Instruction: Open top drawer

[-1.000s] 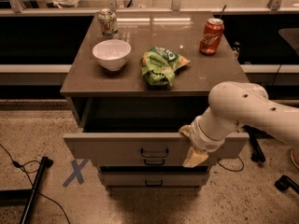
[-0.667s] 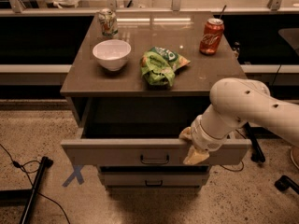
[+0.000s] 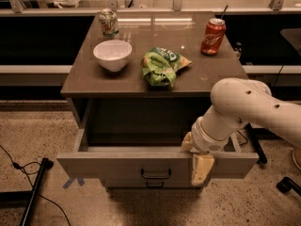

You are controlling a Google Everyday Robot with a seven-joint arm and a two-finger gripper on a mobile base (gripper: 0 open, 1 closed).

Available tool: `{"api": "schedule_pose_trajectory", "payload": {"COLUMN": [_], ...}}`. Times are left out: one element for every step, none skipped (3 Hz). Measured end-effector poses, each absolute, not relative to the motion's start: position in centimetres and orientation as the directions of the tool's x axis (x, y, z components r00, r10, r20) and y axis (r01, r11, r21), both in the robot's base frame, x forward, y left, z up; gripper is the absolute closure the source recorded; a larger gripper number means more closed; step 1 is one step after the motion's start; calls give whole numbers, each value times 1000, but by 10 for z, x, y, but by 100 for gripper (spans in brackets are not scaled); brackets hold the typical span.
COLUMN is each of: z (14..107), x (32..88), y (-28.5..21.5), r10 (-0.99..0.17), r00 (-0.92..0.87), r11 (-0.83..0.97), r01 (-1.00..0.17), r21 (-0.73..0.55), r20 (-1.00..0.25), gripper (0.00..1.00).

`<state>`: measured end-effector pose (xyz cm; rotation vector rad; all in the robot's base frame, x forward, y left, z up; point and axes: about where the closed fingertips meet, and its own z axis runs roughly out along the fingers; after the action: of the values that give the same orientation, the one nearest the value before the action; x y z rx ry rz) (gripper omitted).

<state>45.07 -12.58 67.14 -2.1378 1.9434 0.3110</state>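
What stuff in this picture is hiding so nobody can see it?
Camera view only:
- Inside the top drawer: dark shadow, and the arm covers its right part.
- The lower drawers: mostly hidden beneath the open top drawer.
- The arm: cut off by the right edge; its claw straddles the drawer's front panel.
- The green bag: its writing is too blurred.

White rounded arm point(image 3: 244, 102), dark screw dots — cream gripper point(image 3: 195, 157) open astride top drawer point(image 3: 117, 166) front.
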Motion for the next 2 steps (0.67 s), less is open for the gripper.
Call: {"api": "schedule_pose_trajectory", "payload": {"z": [671, 681], "x": [451, 453], "y": [-126, -125], "r10": [-945, -947], "r00": [95, 117], "r11": [-90, -110], "r01": [-995, -993], "r21": [-31, -42], "r20": [-312, -300], "gripper": [0, 0]}}
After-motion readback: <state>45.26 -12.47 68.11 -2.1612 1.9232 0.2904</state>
